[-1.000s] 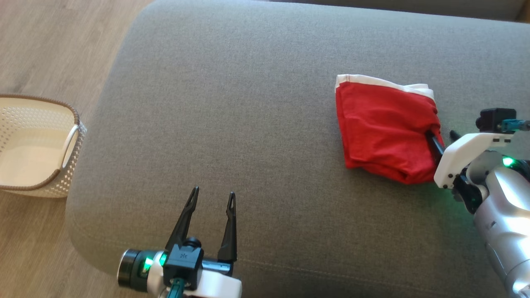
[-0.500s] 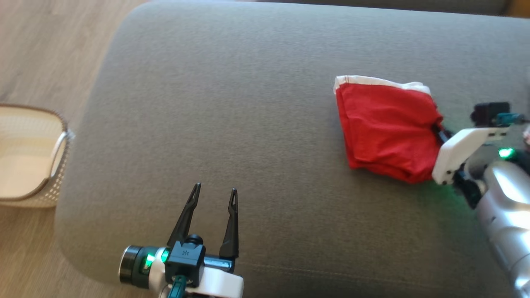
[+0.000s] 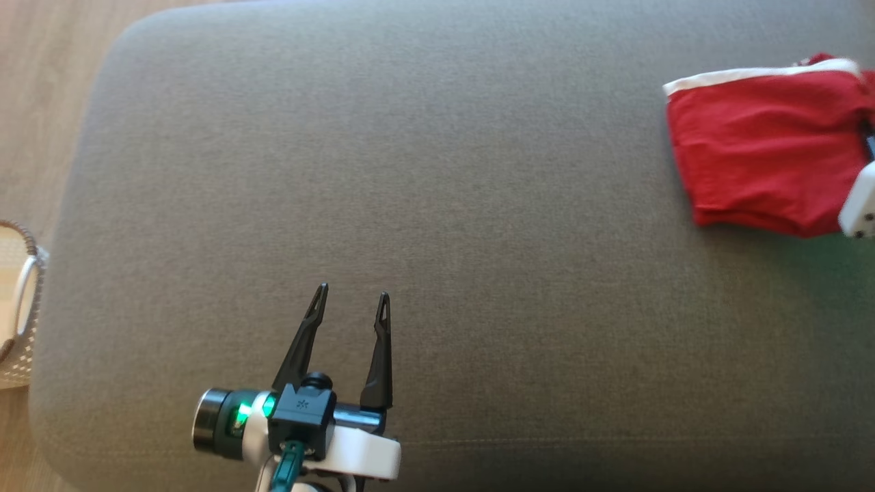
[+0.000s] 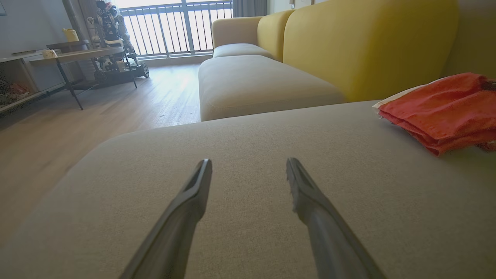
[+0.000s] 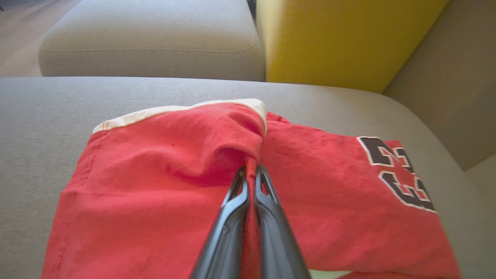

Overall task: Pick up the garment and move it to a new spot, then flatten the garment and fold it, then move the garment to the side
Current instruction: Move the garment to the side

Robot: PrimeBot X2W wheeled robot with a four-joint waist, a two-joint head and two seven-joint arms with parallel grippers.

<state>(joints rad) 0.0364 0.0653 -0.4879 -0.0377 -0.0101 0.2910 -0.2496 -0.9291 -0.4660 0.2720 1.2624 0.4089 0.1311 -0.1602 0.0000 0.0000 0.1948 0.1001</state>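
Fabric is pinched between the two dark fingers of my right claw [image 5: 251, 172], clenched on a raised fold of the red garment [image 5: 155, 182]. Up close through the right wrist, I make out a black number print [image 5: 401, 170] outlined in white on the part right of the fold, and a white band [image 5: 174, 111] along the far edge. From my head the garment is red with a white band along its far edge, lying at the far right of the grey sofa cushion [image 3: 410, 171]. My left claw [image 3: 352, 301] hovers released over bare cushion, well apart from the garment. A white woven basket [image 3: 20, 307] stands on the wood floor [image 3: 41, 68] beside the cushion's left end. My left wrist view adds a yellow backrest [image 4: 368, 46] behind the garment.
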